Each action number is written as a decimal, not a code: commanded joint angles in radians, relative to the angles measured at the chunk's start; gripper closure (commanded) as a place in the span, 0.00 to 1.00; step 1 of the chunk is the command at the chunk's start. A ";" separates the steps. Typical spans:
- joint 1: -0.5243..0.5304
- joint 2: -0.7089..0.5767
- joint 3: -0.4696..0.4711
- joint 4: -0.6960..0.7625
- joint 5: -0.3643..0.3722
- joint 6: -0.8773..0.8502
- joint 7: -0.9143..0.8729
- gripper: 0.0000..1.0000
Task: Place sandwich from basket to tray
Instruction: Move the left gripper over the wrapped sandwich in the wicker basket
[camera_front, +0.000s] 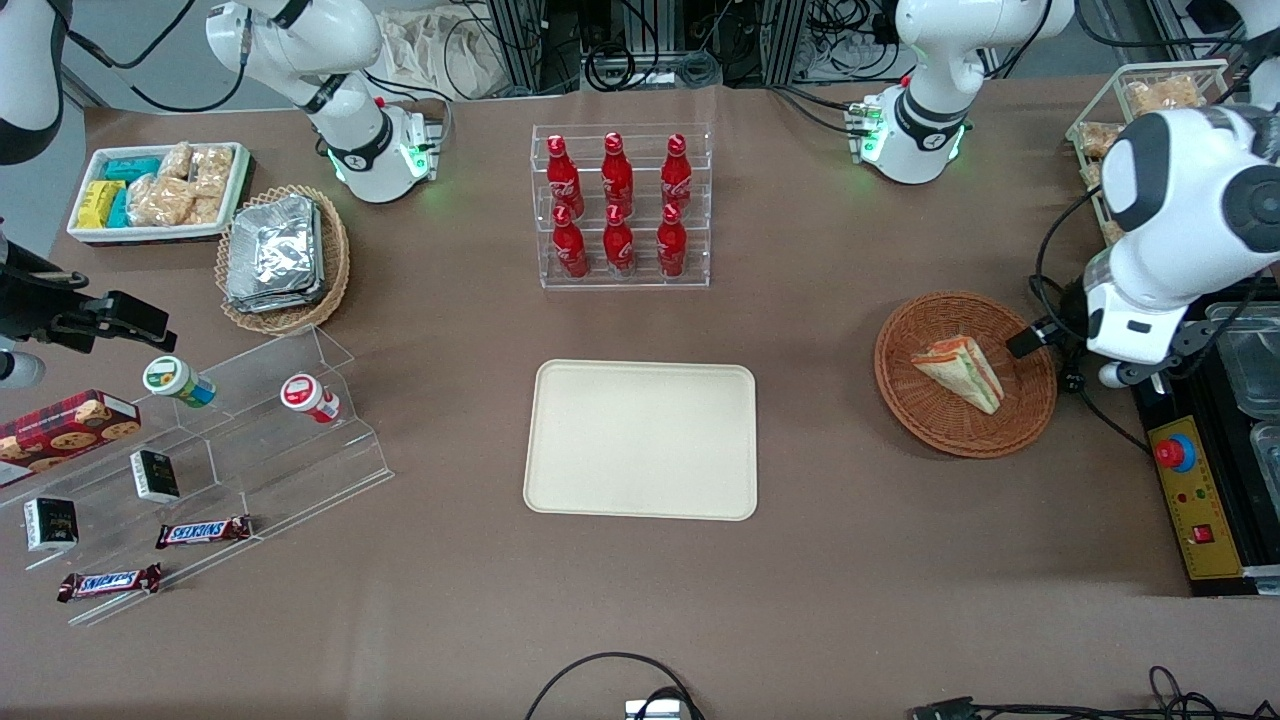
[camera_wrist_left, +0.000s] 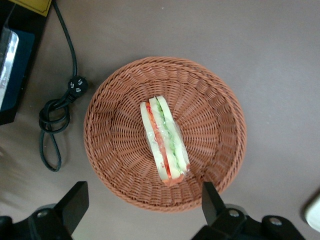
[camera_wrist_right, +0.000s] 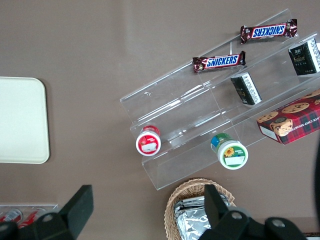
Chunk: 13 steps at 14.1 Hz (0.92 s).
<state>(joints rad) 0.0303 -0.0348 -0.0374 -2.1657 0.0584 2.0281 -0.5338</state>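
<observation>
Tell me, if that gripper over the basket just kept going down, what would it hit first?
Either the sandwich or the basket near its rim: the open gripper points down there, but which of the two it would meet first is hard to judge. The gripper is still well above the table.

In the front view the gripper (camera_front: 1040, 335) is mostly hidden under the working arm's white wrist housing; only a dark tip shows at the rim of the basket (camera_front: 935, 425), so its finger spread cannot be read there. In the left wrist view its two fingers (camera_wrist_left: 75, 202) are cut off at the frame's edge, set wide either side of the basket's rim. The tray (camera_wrist_left: 314, 214) shows there only as a pale sliver beside the basket. The sandwich (camera_front: 962, 369) hides part of the basket's floor.
</observation>
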 joint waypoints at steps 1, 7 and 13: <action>-0.006 -0.030 -0.001 -0.092 0.026 0.082 -0.084 0.00; -0.006 -0.027 -0.002 -0.221 0.026 0.263 -0.227 0.00; -0.007 0.007 -0.002 -0.295 0.024 0.414 -0.314 0.00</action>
<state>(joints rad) 0.0301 -0.0310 -0.0384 -2.4416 0.0635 2.4015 -0.7850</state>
